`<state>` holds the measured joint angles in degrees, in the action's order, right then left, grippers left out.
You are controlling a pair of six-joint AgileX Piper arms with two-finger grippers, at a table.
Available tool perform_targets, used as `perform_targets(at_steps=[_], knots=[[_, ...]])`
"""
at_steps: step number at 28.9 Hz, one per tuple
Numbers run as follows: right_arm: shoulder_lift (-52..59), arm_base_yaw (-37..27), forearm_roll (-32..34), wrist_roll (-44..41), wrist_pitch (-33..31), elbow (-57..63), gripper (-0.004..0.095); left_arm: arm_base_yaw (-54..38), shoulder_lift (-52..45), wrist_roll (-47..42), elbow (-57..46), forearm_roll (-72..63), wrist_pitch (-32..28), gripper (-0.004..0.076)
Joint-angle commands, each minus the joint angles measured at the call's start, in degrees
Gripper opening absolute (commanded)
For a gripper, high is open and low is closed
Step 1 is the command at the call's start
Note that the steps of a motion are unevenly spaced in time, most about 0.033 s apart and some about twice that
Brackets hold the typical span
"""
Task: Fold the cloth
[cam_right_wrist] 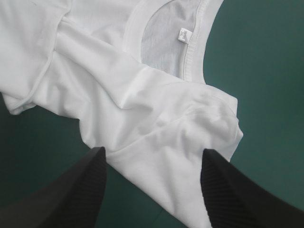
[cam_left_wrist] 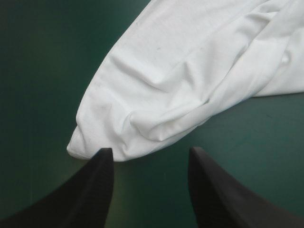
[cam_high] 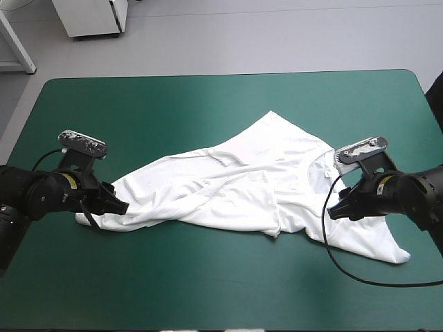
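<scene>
The white T-shirt (cam_high: 235,187) is lying rumpled and half spread on the teal-green counter (cam_high: 208,97), stretching in a long slanted band across its middle from one arm to the other. Folds are running along its length, and one corner is pointing toward the far edge.

The left pincer (cam_left_wrist: 151,149) is hovering well above the shirt's narrow left end with its black fingers standing apart and gripping nothing. The rounded tip of the cloth is lying just ahead of it, well below the fingertips, while bare cover is showing between the fingers.

The right pincer (cam_right_wrist: 154,151) is hovering over the shirt's other end, its fingers also standing wide apart. A wrinkled stretch of white cloth is lying between and under them, unclamped. Just ahead of this pincer the collar (cam_right_wrist: 192,52) is lying open, showing the small label (cam_right_wrist: 184,34) sewn inside the neck, with green cover beside it
</scene>
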<state>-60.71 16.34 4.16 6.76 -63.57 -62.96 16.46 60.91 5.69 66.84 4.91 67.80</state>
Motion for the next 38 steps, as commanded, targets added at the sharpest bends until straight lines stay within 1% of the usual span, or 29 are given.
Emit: perform_targets(at_steps=[1, 6, 12, 16, 18, 23, 26, 29, 34, 37, 38], knots=[[0.71, -0.33, 0.09, -0.01, 2.25, -1.69, 0.0554, -0.03, -0.69, -0.9, 1.44, 0.35, -1.74, 0.0353], [0.71, -0.33, 0.09, -0.01, 2.25, -1.69, 0.0554, -0.03, -0.69, -1.14, 1.57, 0.88, -1.5, 0.0353], [0.71, -0.33, 0.09, -0.01, 1.71, -1.69, 0.0554, -0.11, -0.69, -4.08, 5.18, 8.62, 3.29, 0.0353], [0.71, -0.33, 0.09, -0.01, 1.71, -1.69, 0.0554, -0.11, -0.69, -6.47, 6.4, 15.28, 5.67, 0.0353], [0.71, -0.33, -0.02, -0.01, 1.54, -1.69, 0.0554, -0.59, -0.69, -7.44, 6.4, 17.45, 5.85, 0.0353], [0.71, -0.33, -0.96, -0.01, 1.57, -1.69, 0.0554, -6.36, 1.31, -7.99, 6.4, 15.84, 5.43, 0.0353], [0.71, -0.33, -2.42, 0.09, 1.57, -1.69, 0.0554, -9.75, 3.76, -7.87, 6.4, 12.39, 4.53, 0.0353], [0.71, -0.33, -3.31, 0.09, 1.57, -1.69, 0.0554, -12.34, 7.73, -6.18, 6.27, 8.69, 5.05, 0.0353], [0.71, -0.33, -4.97, 0.09, 1.22, -1.69, 0.0554, -14.86, 14.92, -4.47, 5.44, 8.34, 5.22, 0.0353], [0.71, -0.33, -4.97, 0.09, 1.14, -1.69, 0.0554, -17.51, 17.81, -1.92, 5.44, 4.68, 3.86, 0.0354], [0.71, -0.33, -4.97, 0.09, 1.14, -1.69, 0.0554, -19.86, 19.24, -0.47, 5.44, 1.96, 2.84, 0.0354]])
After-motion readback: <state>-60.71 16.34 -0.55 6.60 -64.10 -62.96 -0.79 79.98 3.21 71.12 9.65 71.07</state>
